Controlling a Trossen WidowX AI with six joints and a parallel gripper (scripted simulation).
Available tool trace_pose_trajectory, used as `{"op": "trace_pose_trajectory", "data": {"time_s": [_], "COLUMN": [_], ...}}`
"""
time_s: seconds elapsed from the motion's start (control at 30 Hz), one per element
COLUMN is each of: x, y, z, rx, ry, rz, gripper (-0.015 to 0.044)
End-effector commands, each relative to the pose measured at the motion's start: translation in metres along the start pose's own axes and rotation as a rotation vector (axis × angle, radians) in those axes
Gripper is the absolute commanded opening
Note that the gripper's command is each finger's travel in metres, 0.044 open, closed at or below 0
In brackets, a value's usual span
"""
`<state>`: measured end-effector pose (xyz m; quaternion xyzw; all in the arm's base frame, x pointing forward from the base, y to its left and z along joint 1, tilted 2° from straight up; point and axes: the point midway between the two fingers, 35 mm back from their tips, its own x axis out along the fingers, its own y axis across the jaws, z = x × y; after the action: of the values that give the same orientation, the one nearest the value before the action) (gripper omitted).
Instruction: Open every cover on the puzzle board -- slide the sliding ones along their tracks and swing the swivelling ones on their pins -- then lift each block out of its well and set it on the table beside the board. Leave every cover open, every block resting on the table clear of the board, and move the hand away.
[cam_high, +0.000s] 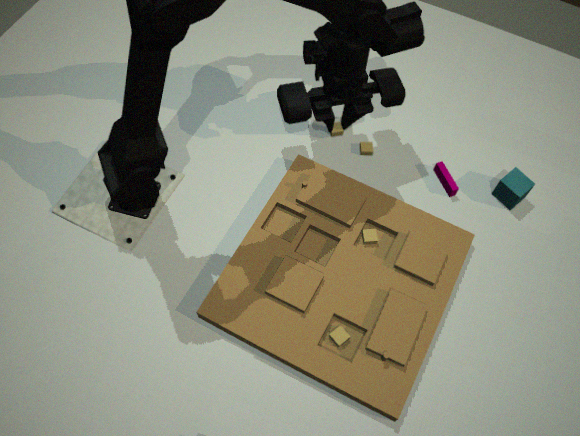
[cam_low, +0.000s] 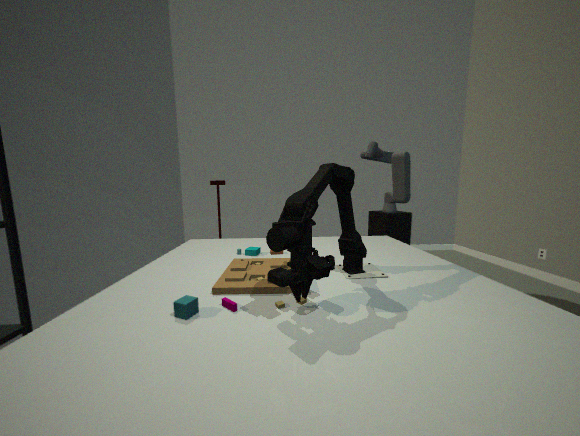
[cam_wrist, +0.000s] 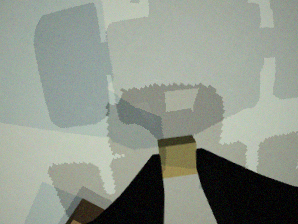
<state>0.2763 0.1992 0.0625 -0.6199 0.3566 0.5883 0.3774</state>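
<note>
My gripper (cam_high: 337, 125) (cam_low: 301, 298) (cam_wrist: 177, 158) is shut on a small tan block (cam_high: 337, 131) (cam_low: 303, 301) (cam_wrist: 179, 159), low over the table behind the board in the top view; contact with the table is unclear. Another tan block (cam_high: 366, 148) (cam_low: 280, 304) rests on the table between gripper and board. The wooden puzzle board (cam_high: 295, 340) (cam_low: 225, 290) has several covers, each standing beside a well. A block (cam_high: 370, 235) lies in one uncovered well and another block (cam_high: 339, 336) in the well near the front edge. Two wells (cam_high: 283, 223) (cam_high: 318, 244) are uncovered and empty.
A magenta bar (cam_high: 446, 179) (cam_low: 229, 304) and a teal cube (cam_high: 513, 188) (cam_low: 186, 307) lie on the table beyond the board. The arm's base plate (cam_high: 85, 200) (cam_low: 375, 274) is beside the board. A cyan box (cam_low: 252, 251) sits farther off.
</note>
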Motion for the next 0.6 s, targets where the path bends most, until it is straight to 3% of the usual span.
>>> {"op": "trace_pose_trajectory", "data": {"time_s": [0.0,0.23,0.57], "x": [0.0079,0.0149,0.0116], "y": [0.0016,0.0030,0.0023], "z": [-0.0008,-0.0010,-0.0004], "rx": [-0.002,-0.002,0.001], "ry": [0.003,0.003,0.000], "rz": [0.002,0.002,0.002], "gripper": [0.0080,0.0080,0.0342]}}
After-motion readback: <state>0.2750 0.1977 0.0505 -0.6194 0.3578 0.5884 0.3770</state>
